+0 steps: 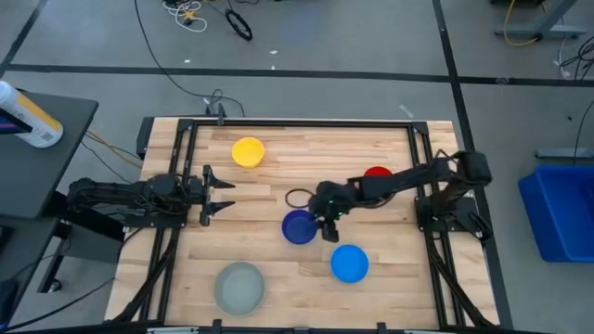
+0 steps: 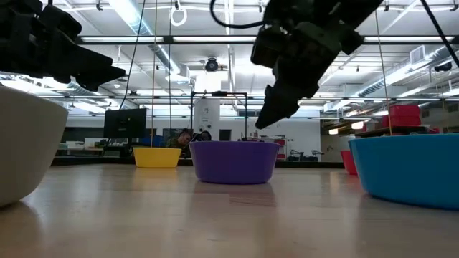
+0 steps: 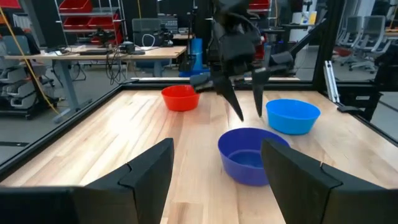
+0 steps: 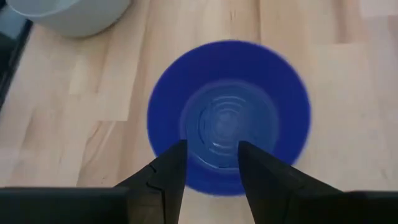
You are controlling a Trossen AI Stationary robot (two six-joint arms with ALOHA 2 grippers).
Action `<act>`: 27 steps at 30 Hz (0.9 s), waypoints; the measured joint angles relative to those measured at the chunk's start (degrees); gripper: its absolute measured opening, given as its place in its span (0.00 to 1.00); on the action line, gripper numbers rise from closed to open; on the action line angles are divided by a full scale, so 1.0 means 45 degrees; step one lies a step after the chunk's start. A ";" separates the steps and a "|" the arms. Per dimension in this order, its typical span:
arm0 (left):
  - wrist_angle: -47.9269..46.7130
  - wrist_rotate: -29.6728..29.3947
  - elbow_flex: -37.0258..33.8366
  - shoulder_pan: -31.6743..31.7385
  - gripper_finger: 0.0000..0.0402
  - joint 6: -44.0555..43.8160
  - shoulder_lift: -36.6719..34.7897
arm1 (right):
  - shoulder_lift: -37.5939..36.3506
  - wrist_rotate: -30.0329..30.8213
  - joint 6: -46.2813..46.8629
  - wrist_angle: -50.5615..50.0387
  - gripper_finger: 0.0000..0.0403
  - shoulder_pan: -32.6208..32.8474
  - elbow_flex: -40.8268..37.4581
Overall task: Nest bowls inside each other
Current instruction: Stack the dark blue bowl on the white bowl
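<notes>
Hovering parted and empty, the right gripper (image 4: 211,165) hangs above the dark blue bowl (image 4: 229,115) — not touching.

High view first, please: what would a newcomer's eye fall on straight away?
The right gripper, open, hangs over the small round dark blue plastic bowl mid-table. Four more bowls stand apart around it: yellow at the far side, red under the right arm, light blue and grey at the near edge.

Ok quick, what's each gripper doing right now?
Left gripper: open, empty, waiting at the table's left.
Right gripper: open, holding nothing, poised above the dark blue bowl.
</notes>
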 joint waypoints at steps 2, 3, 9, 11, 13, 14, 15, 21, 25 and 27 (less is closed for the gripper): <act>0.0000 0.0005 0.0000 0.0000 0.62 -0.0016 0.0002 | 0.0343 0.0097 0.0012 -0.0161 0.38 0.0027 0.0328; 0.0003 0.0008 0.0000 0.0000 0.62 -0.0019 0.0000 | 0.0421 0.0131 0.0062 -0.0177 0.38 0.0031 0.0369; 0.0015 0.0040 0.0000 0.0000 0.62 -0.0094 0.0000 | 0.0518 0.1130 0.0136 -0.0472 0.38 -0.0166 0.0411; 0.0010 0.0041 0.0000 0.0000 0.62 -0.0099 0.0000 | 0.0518 0.1196 0.0246 -0.0553 0.38 -0.0390 0.0411; 0.0015 0.0049 0.0000 0.0000 0.62 -0.0099 0.0000 | 0.0521 0.1255 0.0329 -0.0645 0.38 -0.0644 0.0411; 0.0012 0.0059 0.0000 0.0000 0.62 -0.0099 0.0000 | 0.0526 0.1257 0.0330 -0.0663 0.39 -0.0775 0.0411; 0.0015 0.0063 0.0000 0.0000 0.62 -0.0099 0.0000 | 0.0532 0.1258 0.0334 -0.0665 0.39 -0.0884 0.0411; 0.0015 0.0058 0.0000 0.0000 0.62 -0.0113 0.0000 | 0.0532 0.0982 0.0198 -0.0694 0.42 -0.1284 0.0411; 0.0015 0.0058 0.0000 0.0000 0.62 -0.0113 0.0000 | 0.0534 0.0979 0.0213 -0.0767 0.42 -0.1309 0.0411; 0.0015 0.0058 0.0000 0.0000 0.62 -0.0113 0.0000 | 0.0594 0.0992 0.0250 -0.0732 0.42 -0.1309 0.0415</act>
